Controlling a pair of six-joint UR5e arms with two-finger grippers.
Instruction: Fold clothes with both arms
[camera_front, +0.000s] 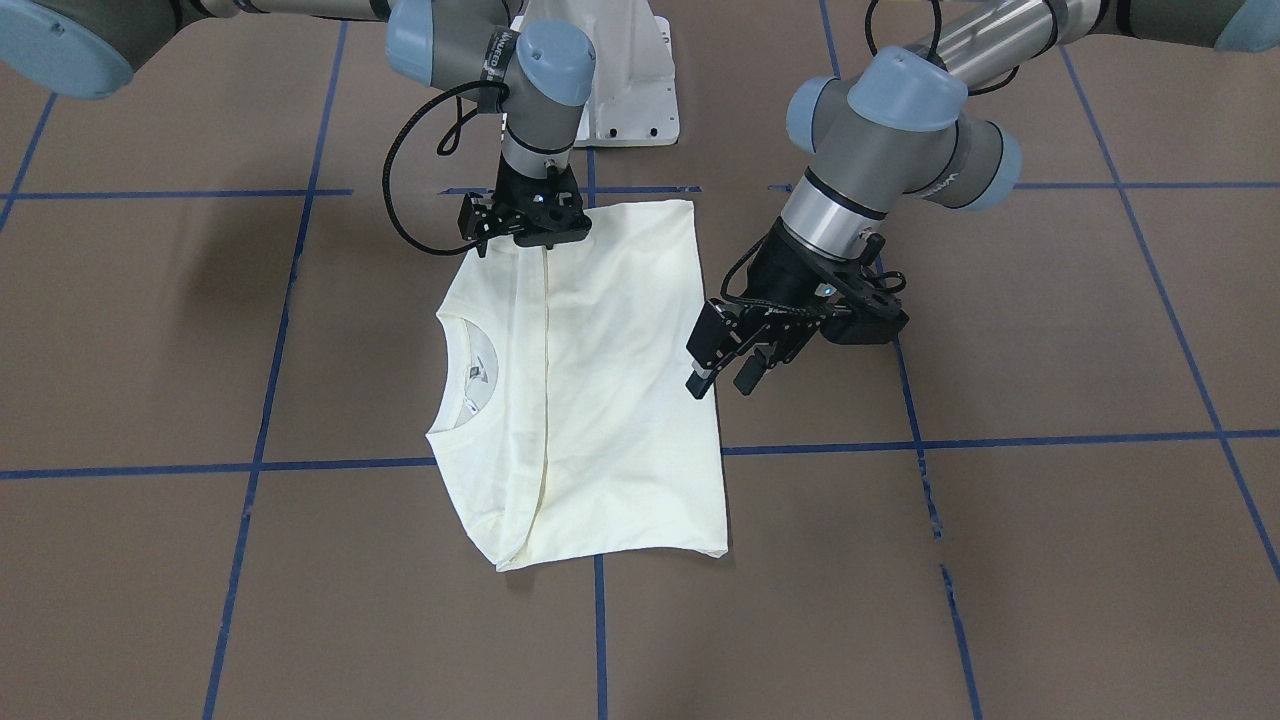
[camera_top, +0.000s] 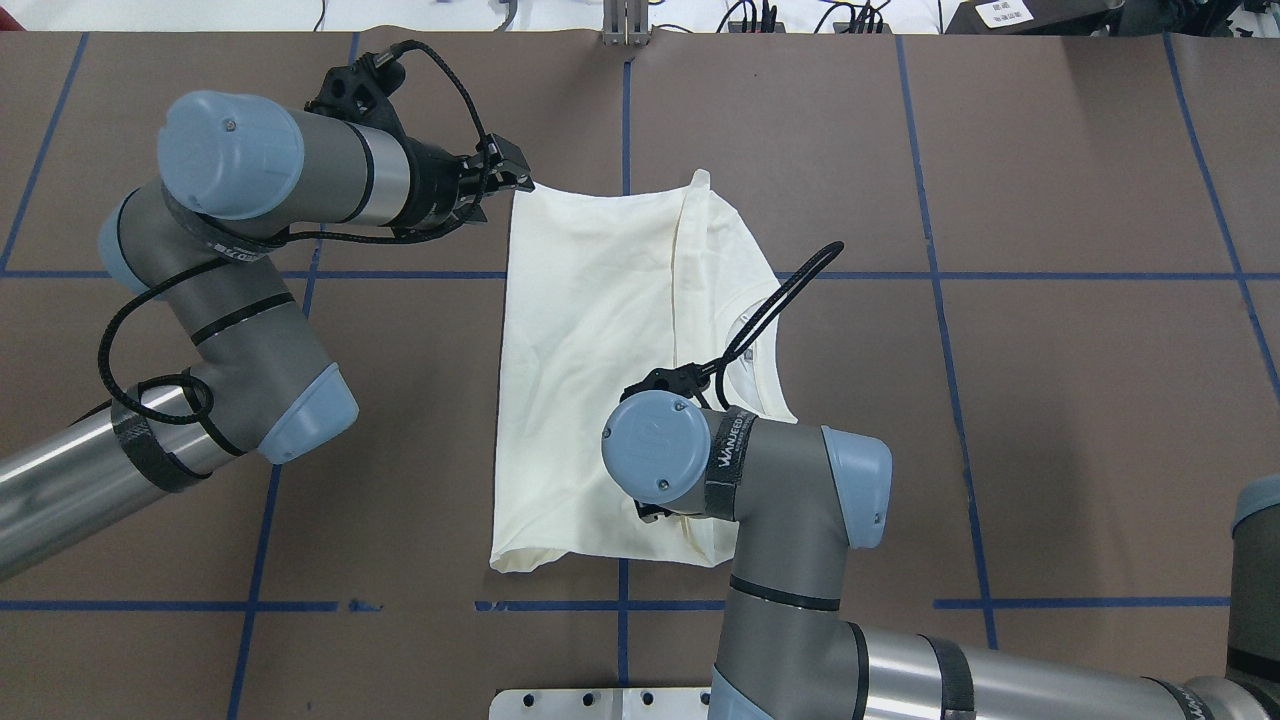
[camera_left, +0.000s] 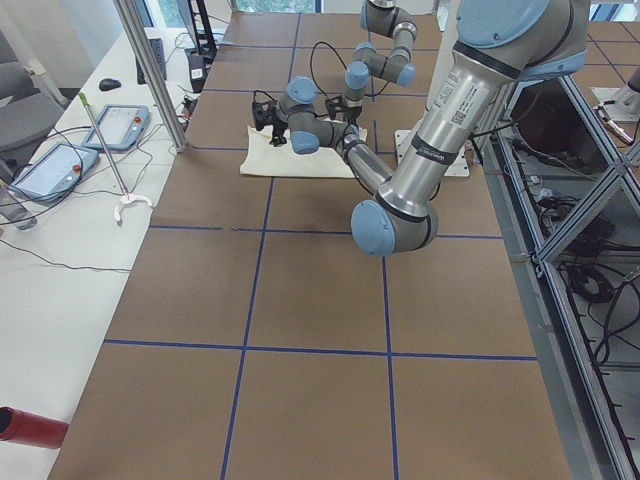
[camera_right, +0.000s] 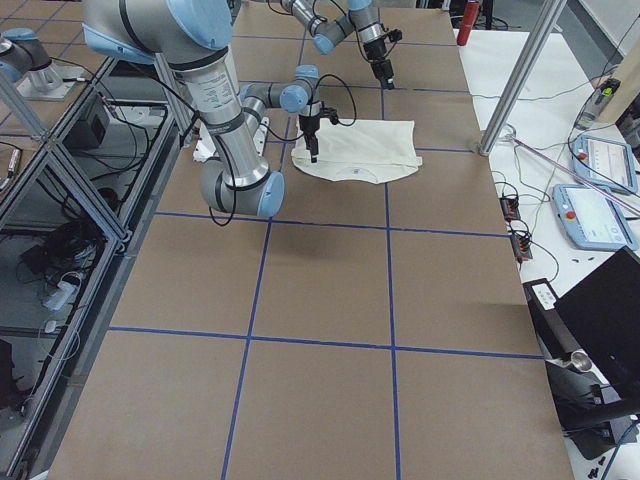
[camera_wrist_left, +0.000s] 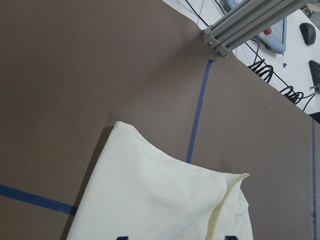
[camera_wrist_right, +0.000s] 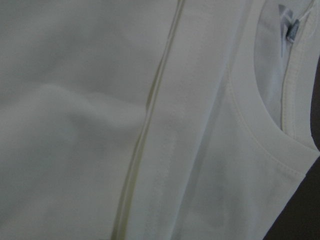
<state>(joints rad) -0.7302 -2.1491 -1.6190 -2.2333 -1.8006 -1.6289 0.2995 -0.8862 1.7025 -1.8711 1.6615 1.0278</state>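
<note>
The cream T-shirt (camera_front: 610, 400) lies folded on the brown table, plain side up, and a small grey print shows inside the collar. The ribbed collar (camera_front: 470, 375) lies at its edge on my right side, and a fold seam runs its length. The shirt also shows in the overhead view (camera_top: 590, 380). My left gripper (camera_front: 722, 378) is open and empty, hovering at the shirt's far left corner (camera_wrist_left: 120, 130). My right gripper (camera_front: 530, 235) points down onto the shirt's near edge at the seam's end. Its fingers are open, so it is not gripping. Its wrist view is filled by cloth and collar (camera_wrist_right: 265, 125).
The white pedestal base (camera_front: 630, 90) stands just behind the shirt's near edge. Blue tape lines (camera_front: 1000, 440) grid the brown table. An aluminium post (camera_wrist_left: 250, 20) and cables stand beyond the far edge. Tablets (camera_left: 60, 165) lie on a side table.
</note>
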